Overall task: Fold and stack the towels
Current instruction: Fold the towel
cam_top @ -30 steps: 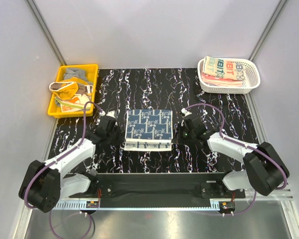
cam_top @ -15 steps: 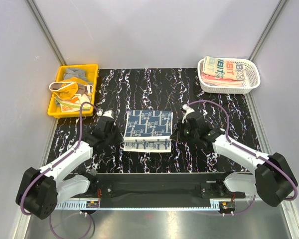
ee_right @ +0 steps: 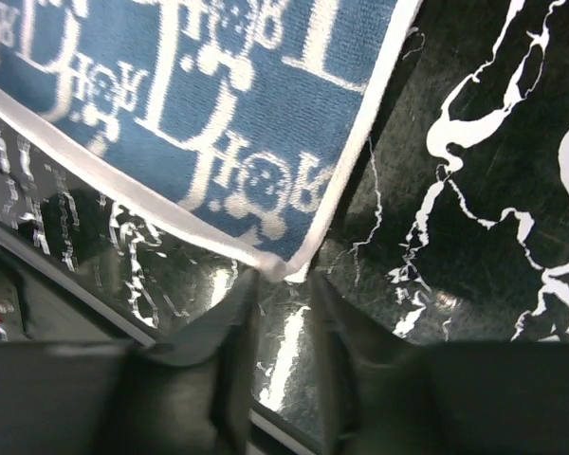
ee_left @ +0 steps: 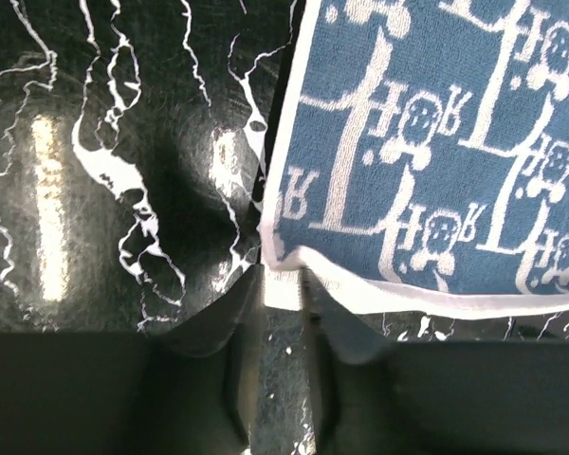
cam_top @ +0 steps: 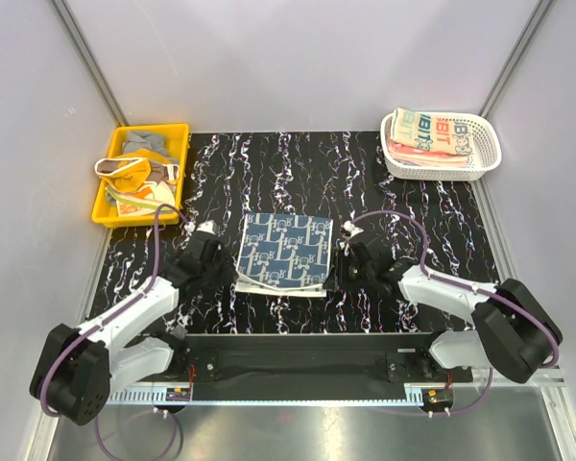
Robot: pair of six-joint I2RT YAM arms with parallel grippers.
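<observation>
On the black white-veined counter, we log the dark navy patterned cloth towel lying folded. Left jaws and right jaws stand slightly apart at its near corners. Fold seems done; next needs a firm grip for stacking.

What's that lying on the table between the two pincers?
A navy patterned towel. The top view shows it filling the gap; the wrist views show its near corners at the left pincer and right pincer.
</observation>
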